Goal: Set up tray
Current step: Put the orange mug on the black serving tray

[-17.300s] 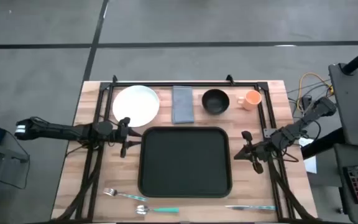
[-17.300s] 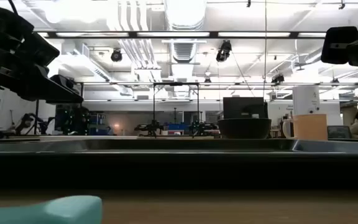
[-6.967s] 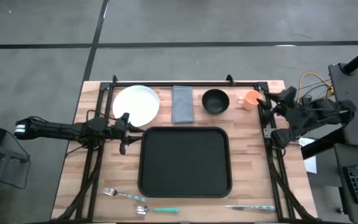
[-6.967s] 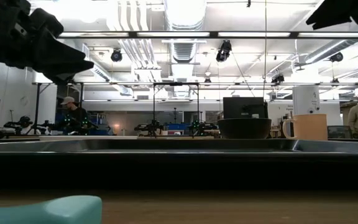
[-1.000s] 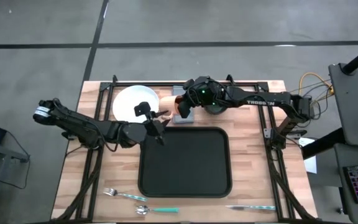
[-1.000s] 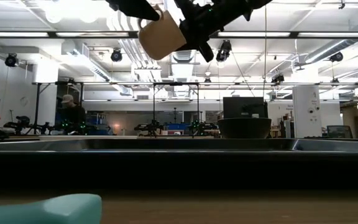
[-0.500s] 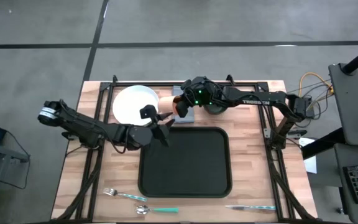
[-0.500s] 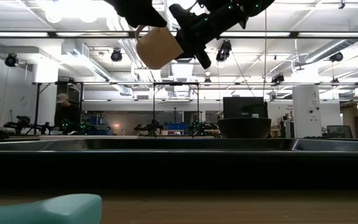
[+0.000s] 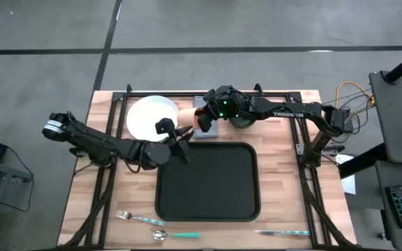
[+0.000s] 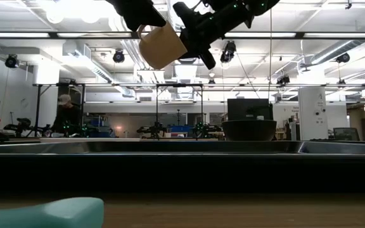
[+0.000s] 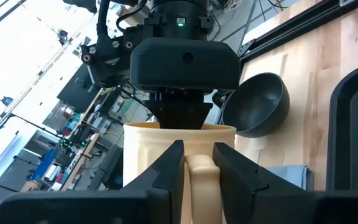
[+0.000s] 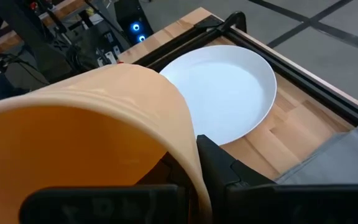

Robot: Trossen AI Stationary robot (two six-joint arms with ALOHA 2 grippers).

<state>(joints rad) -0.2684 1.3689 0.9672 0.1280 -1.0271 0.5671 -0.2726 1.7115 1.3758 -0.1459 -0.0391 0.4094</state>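
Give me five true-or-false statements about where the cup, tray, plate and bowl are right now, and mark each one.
1. The orange cup is held in the air between the two arms. True.
2. The tray carries the white plate. False: the tray is bare; the plate lies on the wood beyond it.
3. The right gripper is shut on the cup's rim. True.
4. The dark bowl sits inside the tray. False: it sits on the table outside the tray.
5. The left gripper has its fingers on either side of the cup's handle. True.
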